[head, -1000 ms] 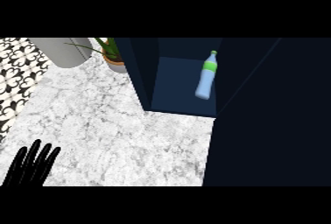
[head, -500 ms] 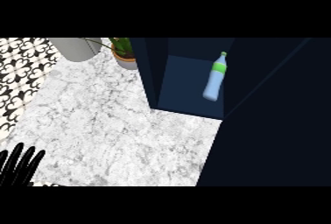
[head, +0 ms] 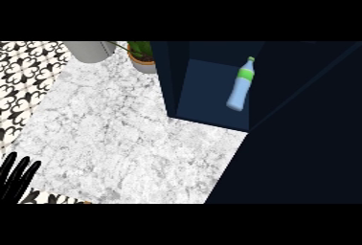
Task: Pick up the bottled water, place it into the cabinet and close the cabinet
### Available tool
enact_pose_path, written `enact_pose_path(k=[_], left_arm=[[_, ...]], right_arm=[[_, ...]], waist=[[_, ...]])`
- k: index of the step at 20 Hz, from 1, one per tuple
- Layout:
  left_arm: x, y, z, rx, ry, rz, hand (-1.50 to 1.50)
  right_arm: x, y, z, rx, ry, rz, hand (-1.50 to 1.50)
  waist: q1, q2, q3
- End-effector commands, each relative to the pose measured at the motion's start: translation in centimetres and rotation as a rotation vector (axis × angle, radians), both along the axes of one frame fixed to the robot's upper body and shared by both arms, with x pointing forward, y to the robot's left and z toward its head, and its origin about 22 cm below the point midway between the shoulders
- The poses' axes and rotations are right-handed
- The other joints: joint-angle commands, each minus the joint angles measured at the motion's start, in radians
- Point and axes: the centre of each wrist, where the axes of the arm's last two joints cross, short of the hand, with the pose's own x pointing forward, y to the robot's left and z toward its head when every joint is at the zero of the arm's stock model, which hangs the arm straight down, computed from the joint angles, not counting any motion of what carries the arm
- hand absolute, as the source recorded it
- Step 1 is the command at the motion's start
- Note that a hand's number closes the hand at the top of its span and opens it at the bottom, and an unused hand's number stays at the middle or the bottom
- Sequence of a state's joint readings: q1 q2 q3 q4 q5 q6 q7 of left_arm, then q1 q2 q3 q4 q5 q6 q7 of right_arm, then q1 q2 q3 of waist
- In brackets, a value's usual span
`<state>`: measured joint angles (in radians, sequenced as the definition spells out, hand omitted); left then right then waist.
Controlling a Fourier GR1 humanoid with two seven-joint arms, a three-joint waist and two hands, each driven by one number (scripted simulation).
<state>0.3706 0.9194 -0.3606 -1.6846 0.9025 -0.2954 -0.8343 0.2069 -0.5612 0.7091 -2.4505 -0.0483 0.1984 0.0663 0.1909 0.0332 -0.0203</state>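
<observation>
The water bottle [head: 240,86], pale blue with a green neck and cap, stands upright inside the dark blue cabinet [head: 212,105] on its floor, near the right wall. The cabinet's door [head: 304,139] fills the right side of the view as a large dark panel, swung partly across the opening. My left hand [head: 16,177] shows at the lower left edge, fingers straight and pointing up, holding nothing. My right hand does not show.
A potted plant [head: 141,55] and a grey pot [head: 90,50] stand at the counter's back, left of the cabinet. The marble counter [head: 120,139] spreads across the middle. A black-and-white patterned floor [head: 21,81] runs along the left.
The view has shifted so things sit further right in frame. The left hand has slid toward the lower left corner. The dark door covers more of the right side.
</observation>
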Motion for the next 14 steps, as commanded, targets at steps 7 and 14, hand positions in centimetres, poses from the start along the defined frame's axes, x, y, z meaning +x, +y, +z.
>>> enact_pose_path(k=[7,14], left_arm=[[0.9,1.0,1.1,-0.017,-0.04,-0.005,-1.5],[0.6,1.5,1.2,-0.022,-0.025,-0.007,-1.5]], right_arm=[[3.0,3.9,-1.3,0.087,0.205,-0.021,1.5],[6.5,5.1,-2.0,0.168,0.347,0.006,1.5]], waist=[[0.006,0.016,0.004],[0.011,0.017,0.01]])
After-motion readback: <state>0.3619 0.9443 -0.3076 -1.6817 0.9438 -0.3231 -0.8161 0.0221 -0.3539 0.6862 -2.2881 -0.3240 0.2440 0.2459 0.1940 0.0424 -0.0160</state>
